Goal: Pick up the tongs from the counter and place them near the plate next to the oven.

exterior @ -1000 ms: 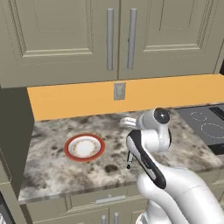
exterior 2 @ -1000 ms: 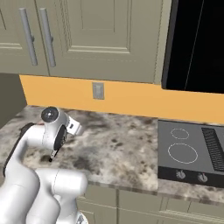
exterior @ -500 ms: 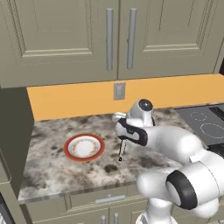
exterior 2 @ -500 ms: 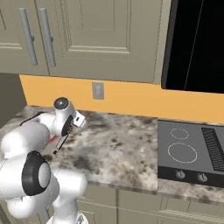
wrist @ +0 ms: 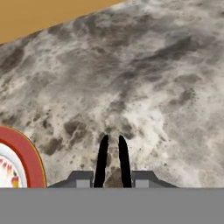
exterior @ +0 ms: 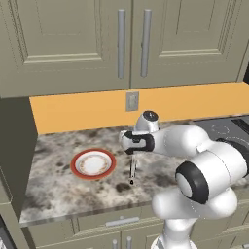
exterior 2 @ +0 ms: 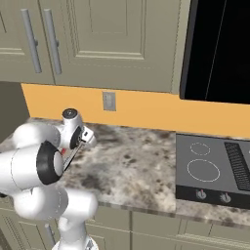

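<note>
The tongs (exterior: 132, 170) hang tip-down from my gripper (exterior: 132, 154), which is shut on their upper end just above the speckled counter (exterior: 63, 189). They hang a short way right of the red-rimmed plate (exterior: 93, 164). In the hand view two black fingers (wrist: 102, 159) stick forward from the gripper (wrist: 113, 177), with the plate's rim (wrist: 27, 159) at lower left. From the right base view the tongs (exterior 2: 70, 155) slant down beside my arm. The black cooktop (exterior: 224, 129) lies far right.
An orange backsplash with a wall outlet (exterior: 132, 101) runs behind the counter, under grey-green upper cabinets (exterior: 131, 44). The cooktop (exterior 2: 210, 166) has front knobs. The counter's left end meets a dark side panel. Bare stone (exterior 2: 136, 166) lies between my arm and the cooktop.
The hand has carried the tongs left across the counter to just beside the plate, and the arm has stretched out that way.
</note>
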Robot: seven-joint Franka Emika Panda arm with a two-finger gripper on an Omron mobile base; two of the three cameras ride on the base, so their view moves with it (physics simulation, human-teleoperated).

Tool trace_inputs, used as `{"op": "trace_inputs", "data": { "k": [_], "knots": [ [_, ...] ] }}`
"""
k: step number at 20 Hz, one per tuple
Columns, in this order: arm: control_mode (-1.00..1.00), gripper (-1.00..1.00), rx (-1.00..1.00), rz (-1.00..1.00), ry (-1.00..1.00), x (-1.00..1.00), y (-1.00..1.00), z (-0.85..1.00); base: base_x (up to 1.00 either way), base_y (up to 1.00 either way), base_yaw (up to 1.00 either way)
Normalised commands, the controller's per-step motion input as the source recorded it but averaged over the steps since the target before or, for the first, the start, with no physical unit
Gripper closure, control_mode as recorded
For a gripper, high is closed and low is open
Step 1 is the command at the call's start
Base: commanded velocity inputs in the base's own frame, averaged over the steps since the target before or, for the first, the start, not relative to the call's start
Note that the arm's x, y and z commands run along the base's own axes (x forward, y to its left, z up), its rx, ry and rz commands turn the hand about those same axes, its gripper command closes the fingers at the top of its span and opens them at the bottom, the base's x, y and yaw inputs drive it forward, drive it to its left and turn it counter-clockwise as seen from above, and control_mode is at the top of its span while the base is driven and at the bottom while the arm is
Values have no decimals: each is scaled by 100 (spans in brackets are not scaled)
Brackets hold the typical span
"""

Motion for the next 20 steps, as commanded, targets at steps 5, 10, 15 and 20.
{"op": "trace_inputs", "data": {
  "k": [5,10,15,20],
  "knots": [
    [-100,100,0,3,4,24,22,-19,0,0,0],
    [-100,100,0,0,0,43,11,-11,0,0,0],
    [-100,100,0,0,0,45,24,-24,0,0,0],
    [-100,-100,0,0,-7,39,29,-23,0,0,0]
  ]
}}
